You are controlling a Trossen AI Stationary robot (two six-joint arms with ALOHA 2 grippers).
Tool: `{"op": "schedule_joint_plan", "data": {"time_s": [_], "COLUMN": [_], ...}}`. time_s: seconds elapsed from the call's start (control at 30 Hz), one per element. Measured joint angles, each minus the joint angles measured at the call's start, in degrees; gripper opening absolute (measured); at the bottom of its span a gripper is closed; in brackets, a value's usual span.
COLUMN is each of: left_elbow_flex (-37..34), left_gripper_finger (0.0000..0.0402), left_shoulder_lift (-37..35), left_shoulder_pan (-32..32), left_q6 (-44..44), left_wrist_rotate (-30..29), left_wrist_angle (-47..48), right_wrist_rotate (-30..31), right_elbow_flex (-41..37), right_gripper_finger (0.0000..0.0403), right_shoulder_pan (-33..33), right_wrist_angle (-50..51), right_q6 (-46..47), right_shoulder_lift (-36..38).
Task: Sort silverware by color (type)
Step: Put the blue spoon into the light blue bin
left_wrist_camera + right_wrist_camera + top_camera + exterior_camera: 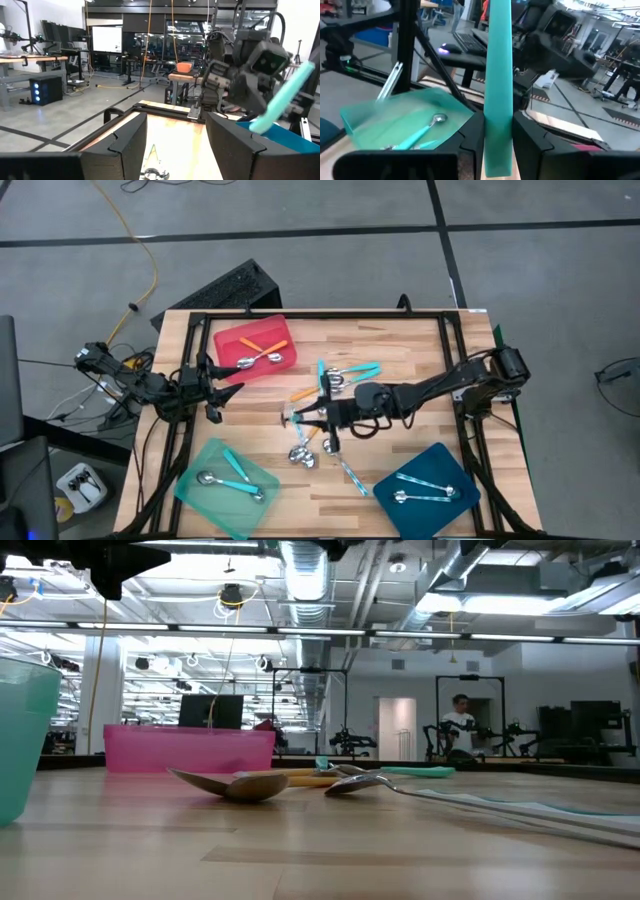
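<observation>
My right gripper [293, 418] hovers over the middle of the table, shut on a turquoise-handled spoon [499, 75]; the spoon's bowl is out of view. Below and beside it lies a loose pile of spoons [305, 452] with orange, turquoise and pale blue handles, flat on the wood. The red tray [228, 340] holds two orange spoons [262, 356]. In the mint-green tray [205, 495] lie two turquoise spoons [232, 478], and in the dark-blue tray [455, 470] pale blue ones [425, 495]. My left gripper [222, 388] waits open at the table's left edge. My right gripper pinches the spoon's flat turquoise handle [498, 131] between its two fingers [472, 137]. The fingers come in level and lie across the handle. In the left wrist view the handle [280, 97] slants upward from the gripper, and the spoon is lifted clear of the table.
A black frame [320, 315] runs round the tabletop. In the low view, metal spoon bowls [240, 784] lie on the wood ahead of the pink tray [190, 748], and the green tray's wall [25, 730] stands at the left. Bare wood lies between the trays along the near edge.
</observation>
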State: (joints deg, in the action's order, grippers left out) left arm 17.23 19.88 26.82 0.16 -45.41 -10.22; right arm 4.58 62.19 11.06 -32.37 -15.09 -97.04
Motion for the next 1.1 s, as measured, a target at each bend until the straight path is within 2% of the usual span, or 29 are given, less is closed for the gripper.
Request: {"op": "schedule_joint_plan", "data": {"time_s": [0.17, 0.37, 0.57, 0.8, 1.1], "left_elbow_flex": [0.00, 0.00, 0.00, 0.00, 0.00], "left_gripper_finger": [0.0190, 0.0190, 0.0190, 0.0190, 0.0190], "left_shoulder_lift": [-0.02, -0.08, -0.07, -0.07, -0.04], "left_shoulder_pan": [0.01, -0.02, -0.02, -0.02, -0.02], "left_q6": [0.19, 0.98, 1.83, 2.36, 2.43], "left_wrist_rotate": [-0.02, -0.29, -0.61, -0.50, -0.46], "left_wrist_angle": [-0.11, -0.68, -0.93, -1.36, -2.27], "right_wrist_rotate": [-0.23, -3.97, -9.57, -17.40, -24.28], "right_elbow_flex": [3.01, 12.30, 22.05, 32.13, 45.11], "right_gripper_finger": [0.0103, 0.0103, 0.0103, 0.0103, 0.0103], "right_shoulder_pan": [-0.23, -0.28, -0.14, -0.15, -0.14], "right_wrist_angle": [-2.37, -2.95, 0.21, 3.20, 4.64], "right_q6": [-0.42, -0.43, -0.41, 0.01, 1.55], "right_shoulder_lift": [-4.65, -14.92, -23.32, -29.38, -38.26]}}
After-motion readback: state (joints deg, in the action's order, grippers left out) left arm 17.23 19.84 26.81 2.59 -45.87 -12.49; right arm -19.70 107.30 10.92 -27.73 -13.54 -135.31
